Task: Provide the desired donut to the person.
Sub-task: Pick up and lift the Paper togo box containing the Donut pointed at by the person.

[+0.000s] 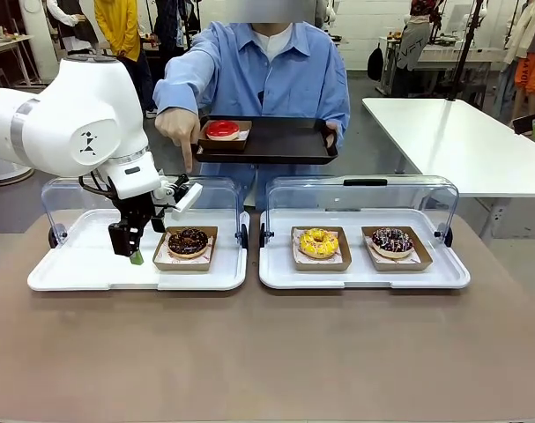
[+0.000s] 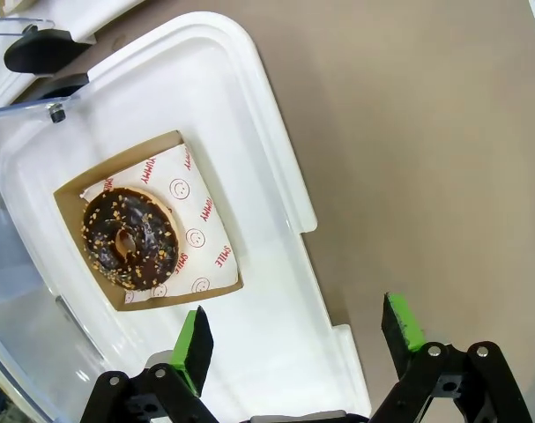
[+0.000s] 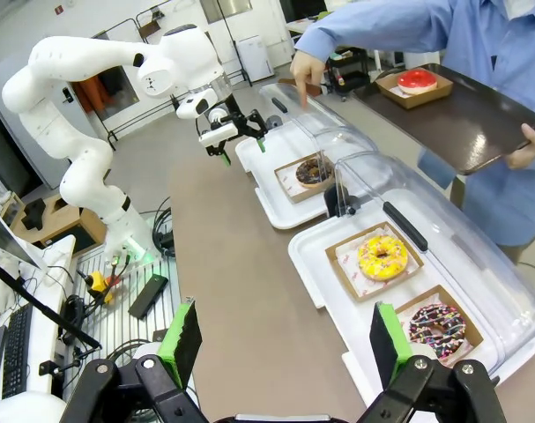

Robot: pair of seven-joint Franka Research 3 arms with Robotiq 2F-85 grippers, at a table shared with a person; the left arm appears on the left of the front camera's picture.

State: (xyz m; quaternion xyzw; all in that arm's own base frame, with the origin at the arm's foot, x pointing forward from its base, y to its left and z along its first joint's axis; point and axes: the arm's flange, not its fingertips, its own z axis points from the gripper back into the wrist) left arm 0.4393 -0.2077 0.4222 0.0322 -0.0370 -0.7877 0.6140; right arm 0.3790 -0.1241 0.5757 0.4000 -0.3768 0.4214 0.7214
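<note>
The paper liner (image 2: 201,238) under the chocolate donut with nut crumbs (image 2: 129,240) carries red print: "SMILE" and "YUMMY" repeated, with little smiley faces between. I can read no other writing. That donut sits in a brown card dish (image 2: 108,169) at the right end of the left white tray (image 1: 82,269), whose clear lid (image 1: 69,198) stands swung up at the back. My left arm (image 1: 64,119) comes in from the left and bends down at the wrist, so my left gripper (image 1: 130,251) points down over that tray, just beside the dish on its left, jaws spread wide with nothing between them. Across the worktop (image 1: 267,352) the person (image 1: 267,75) stretches out one hand (image 1: 177,128), index finger pointing straight down above the far edge of the left tray. The other hand (image 1: 330,134) holds a black tray (image 1: 285,141) bearing a red-glazed donut (image 1: 222,129). In the right white tray (image 1: 364,275) lie a yellow sprinkled donut (image 1: 318,242) and a dark donut with coloured sprinkles (image 1: 391,240). My right gripper (image 3: 285,339) is held high at the right end of the worktop — jaws wide and empty too.
</note>
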